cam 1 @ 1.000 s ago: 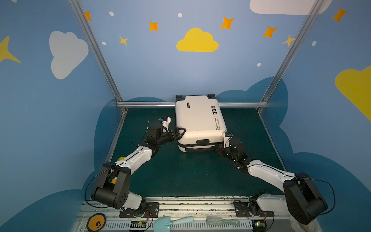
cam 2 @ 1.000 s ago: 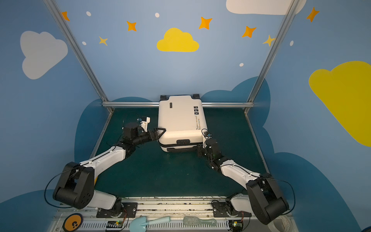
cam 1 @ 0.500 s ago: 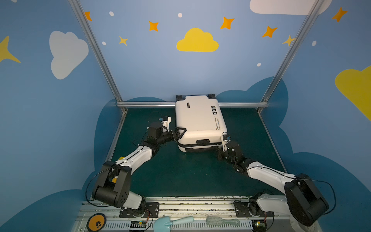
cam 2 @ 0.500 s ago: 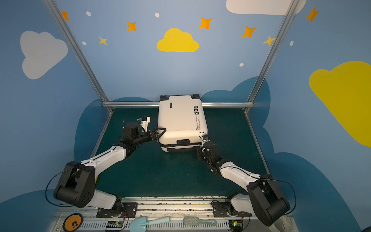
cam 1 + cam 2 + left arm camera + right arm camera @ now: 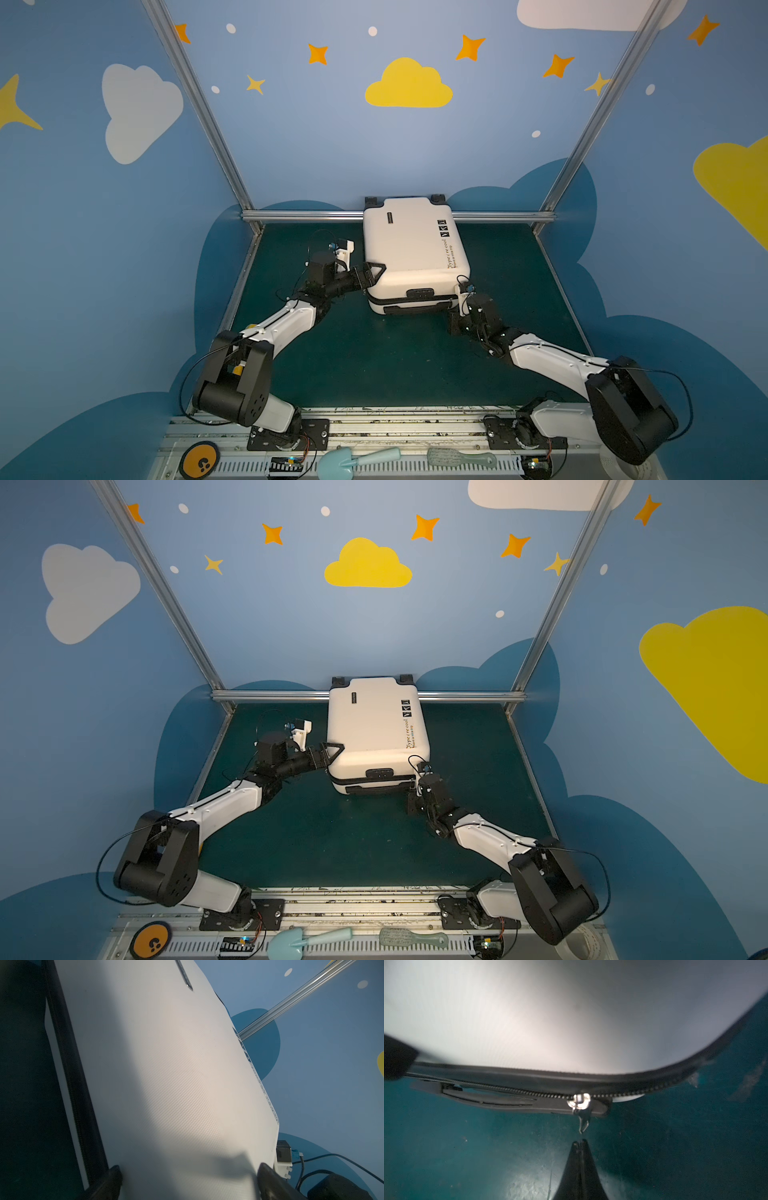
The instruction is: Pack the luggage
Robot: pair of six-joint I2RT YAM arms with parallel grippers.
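The luggage point(image 5: 411, 249) point(image 5: 374, 729), a white hard-shell suitcase, lies flat and closed at the back of the green mat. My left gripper point(image 5: 372, 272) point(image 5: 330, 752) point(image 5: 190, 1176) is open, its jaws straddling the near left corner of the shell. My right gripper point(image 5: 579, 1144) point(image 5: 452, 322) point(image 5: 411, 804) is shut with nothing in it, low on the mat by the near right corner. In the right wrist view the silver zipper slider point(image 5: 579, 1102) sits on the black zipper, its pull tab point(image 5: 583, 1124) hanging a little beyond my fingertips.
A metal frame bar point(image 5: 303, 215) runs behind the luggage, whose wheels rest against it. On the front rail lie an orange and black disc point(image 5: 199, 461), a light blue shovel point(image 5: 357, 459) and a pale green brush point(image 5: 461, 459). Blue walls enclose the mat.
My right gripper has drawn back from the suitcase's near right corner toward the front and slightly left, and its jaws have closed fully. The left arm and the suitcase have stayed put.
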